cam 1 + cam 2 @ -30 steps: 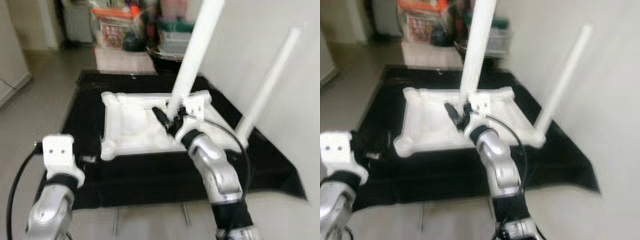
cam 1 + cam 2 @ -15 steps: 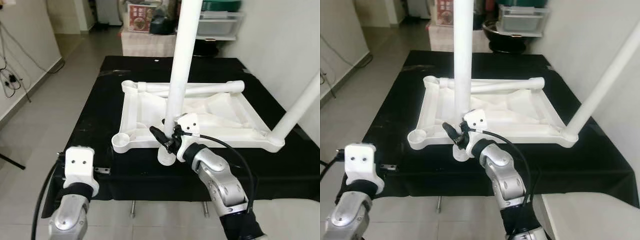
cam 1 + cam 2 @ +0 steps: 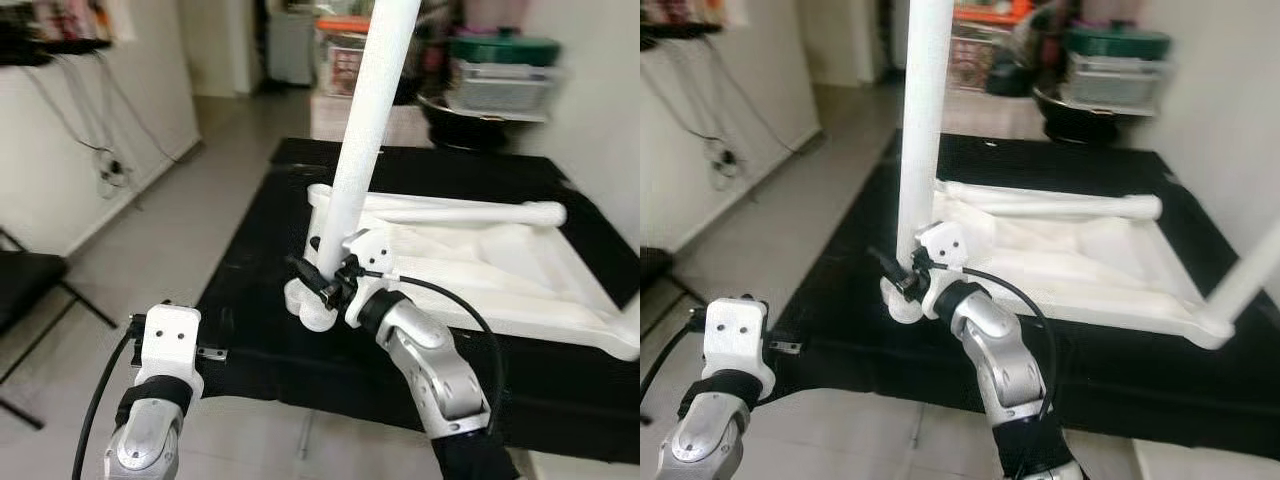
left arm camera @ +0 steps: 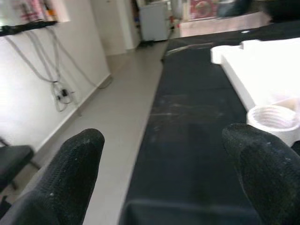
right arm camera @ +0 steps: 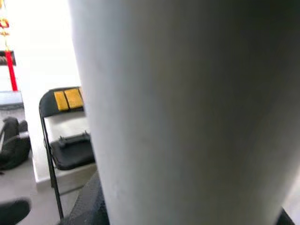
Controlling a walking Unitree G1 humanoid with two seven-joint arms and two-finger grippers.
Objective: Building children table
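Nearest, the left gripper hangs low beside the front edge of the desk, its two black fingers spread wide and holding nothing; in the left wrist view a threaded corner socket of the tabletop lies just ahead of it. Next, the right gripper is clamped about the base of a white table leg, held nearly upright, tilted slightly, just short of the near-left corner socket of the inverted white tabletop. The right wrist view shows the leg's pale surface pressed close between the fingers. The leg's end has not entered the socket. Farther back, a second loose leg lies flat across the tabletop's far side, and a third leg stands fitted at the near-right corner. Judged from this, assembly is partly complete: one leg mounted, one held in the gripper, and at least the lying one still to fit. Beyond the desk stand storage bins and clutter.
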